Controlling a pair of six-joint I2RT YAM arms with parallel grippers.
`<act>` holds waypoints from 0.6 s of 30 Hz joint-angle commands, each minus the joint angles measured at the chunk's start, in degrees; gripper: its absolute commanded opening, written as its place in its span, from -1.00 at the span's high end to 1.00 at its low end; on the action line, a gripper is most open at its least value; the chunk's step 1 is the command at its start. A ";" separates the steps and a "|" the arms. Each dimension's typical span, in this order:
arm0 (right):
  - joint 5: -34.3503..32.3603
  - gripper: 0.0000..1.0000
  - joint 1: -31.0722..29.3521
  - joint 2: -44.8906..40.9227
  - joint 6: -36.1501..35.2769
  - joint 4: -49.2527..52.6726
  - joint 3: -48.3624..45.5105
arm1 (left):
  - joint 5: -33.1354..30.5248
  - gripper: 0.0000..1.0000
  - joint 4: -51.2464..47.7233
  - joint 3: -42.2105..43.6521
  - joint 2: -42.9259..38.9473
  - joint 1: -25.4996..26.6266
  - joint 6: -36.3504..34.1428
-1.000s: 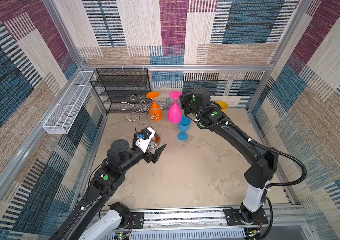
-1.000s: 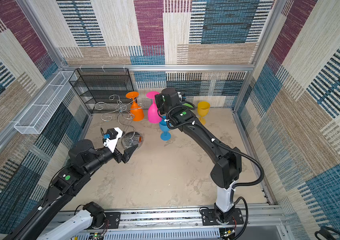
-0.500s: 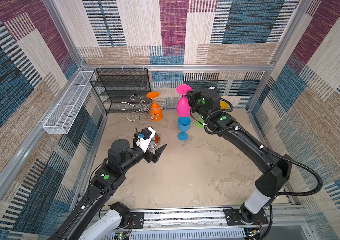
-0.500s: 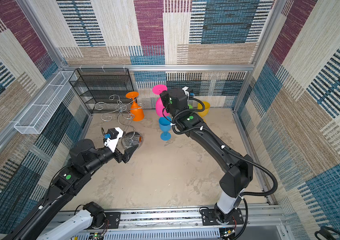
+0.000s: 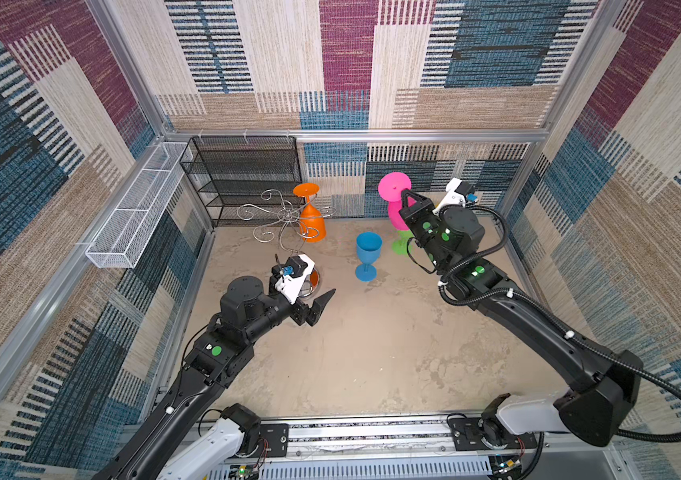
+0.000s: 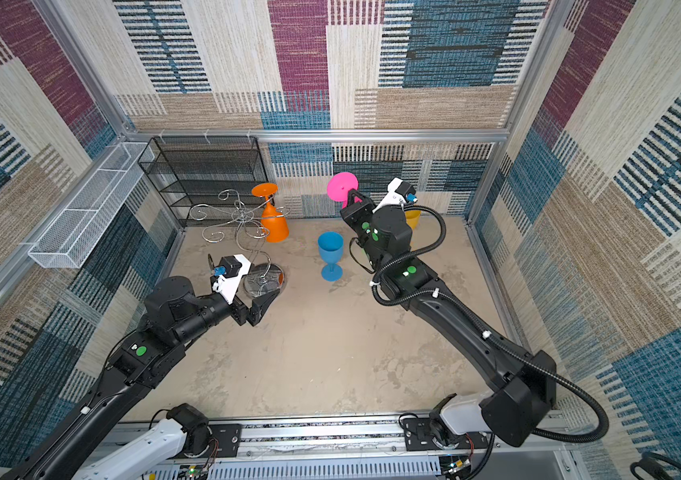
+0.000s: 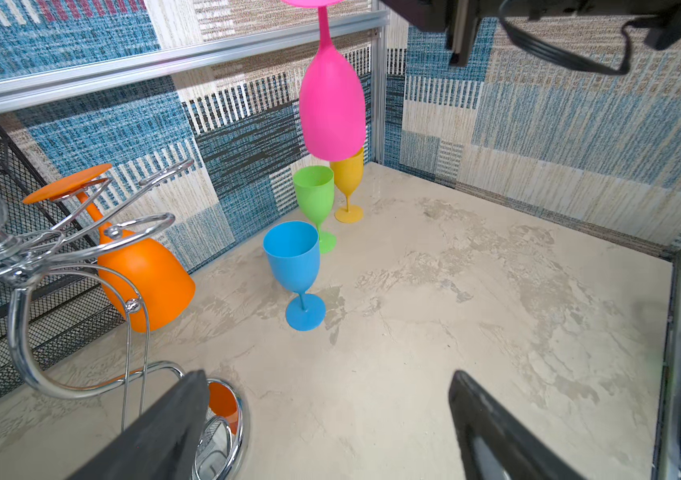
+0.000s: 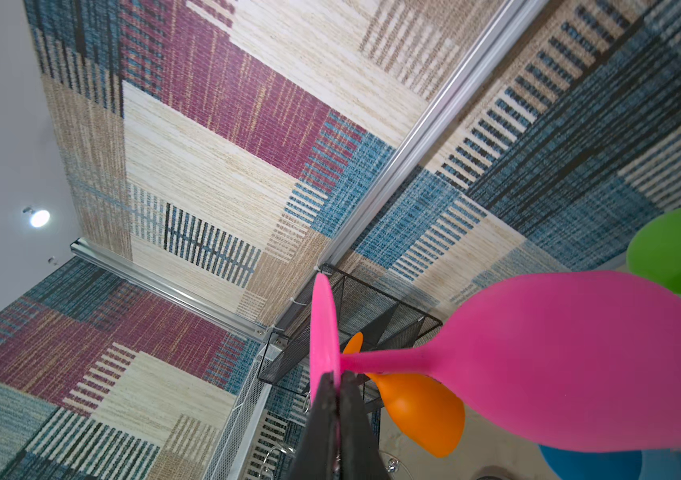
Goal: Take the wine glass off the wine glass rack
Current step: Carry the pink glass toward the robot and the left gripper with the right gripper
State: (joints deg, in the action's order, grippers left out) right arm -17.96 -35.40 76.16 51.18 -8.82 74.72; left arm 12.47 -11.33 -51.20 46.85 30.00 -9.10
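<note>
The wine glass (image 7: 332, 112) is showing solid hot pink from foot to bowl. The orange glass (image 5: 313, 224) is glowing plain orange, while the blue glass (image 5: 368, 249), green glass (image 7: 314, 195) and yellow glass (image 7: 349, 174) are wearing sky blue, lime and mustard. The wine glass rack (image 6: 264, 281) is gleaming chrome silver (its base is mirroring some orange). The shelf unit (image 5: 247, 174) is showing black mesh, the basket (image 5: 135, 220) white mesh. The desk (image 5: 372, 340) is showing mottled beige. The walls (image 5: 347, 62) are carrying a woven patchwork of blue, maroon, cream and tan.
</note>
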 commanded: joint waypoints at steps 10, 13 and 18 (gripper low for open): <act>1.59 1.00 -5.36 -11.18 -36.02 -1.68 -10.70 | -0.87 -0.85 -0.26 -2.02 0.69 0.24 -0.73; 1.43 1.00 -7.81 -11.96 -41.14 -1.33 -12.72 | -1.50 -0.84 -1.13 -2.96 1.22 0.20 -0.82; 0.61 1.00 -11.79 -13.95 -47.67 -3.46 -16.14 | -3.08 -0.84 -3.44 -5.19 0.98 0.16 -1.07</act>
State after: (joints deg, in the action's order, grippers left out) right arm -16.19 -45.84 63.22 10.57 -10.22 59.40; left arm 10.70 -13.87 -55.20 48.07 30.26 -9.13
